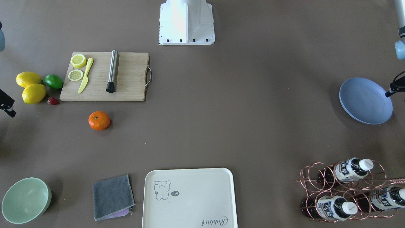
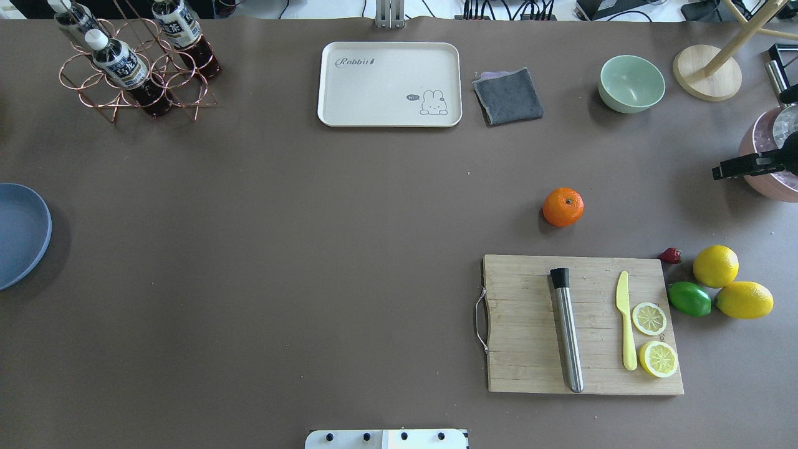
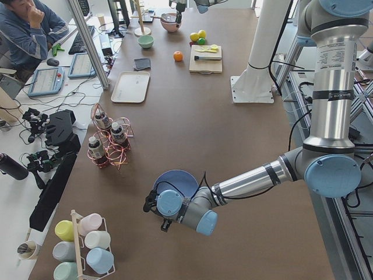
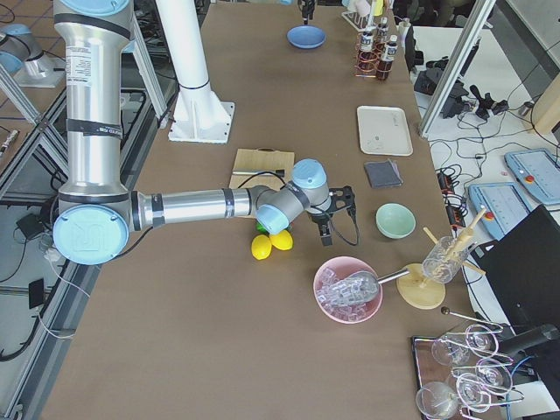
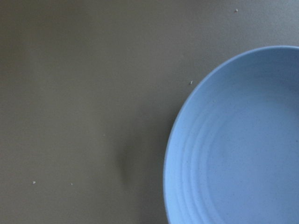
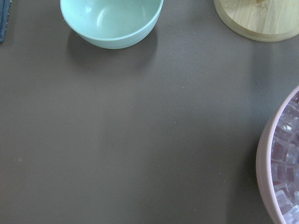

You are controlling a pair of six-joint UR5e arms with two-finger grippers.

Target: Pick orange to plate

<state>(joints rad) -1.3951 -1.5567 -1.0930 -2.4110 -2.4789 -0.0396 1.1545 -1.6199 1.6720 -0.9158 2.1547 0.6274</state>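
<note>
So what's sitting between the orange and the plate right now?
Nothing: the overhead view shows only bare brown table between the orange and the plate. The cutting board lies off that line, nearer the robot.

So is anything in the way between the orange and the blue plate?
No, nothing visible. Only bare brown table lies between the orange and the plate; the cutting board and the tray sit off to either side.
</note>
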